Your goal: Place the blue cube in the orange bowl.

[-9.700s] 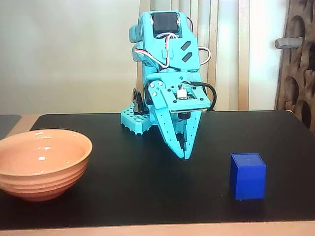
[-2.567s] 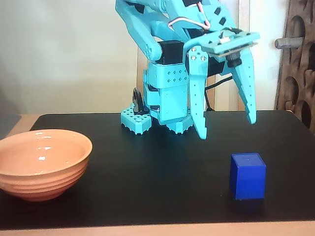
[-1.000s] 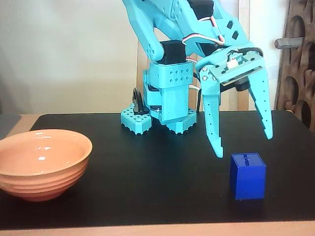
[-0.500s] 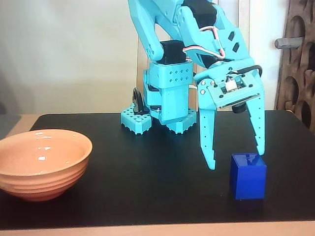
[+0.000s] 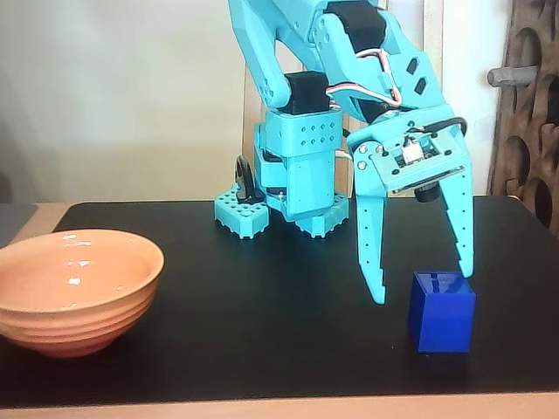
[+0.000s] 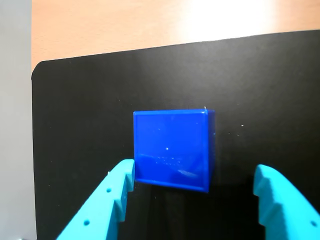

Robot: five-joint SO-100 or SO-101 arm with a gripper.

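Black counter (image 5: 262, 349) carries everything. Turquoise arm (image 5: 306, 105) rises from base behind cube, bends forward over counter. Orange bowl (image 5: 74, 288) far left of cube in fixed view, upright, nothing visible inside. Pincer (image 5: 424, 288) spread wide, holding nothing, tips pointing down just above and behind cube. Blue cube (image 5: 441, 312) sits on counter near front right edge; wrist view shows cube (image 6: 172, 150) between two fingers (image 6: 107, 205), clear gap on right side.

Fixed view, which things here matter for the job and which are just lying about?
For the job:
blue cube
orange bowl
pincer, open, just above and behind the cube

Just there:
black mat
wooden tabletop
dark carved panel
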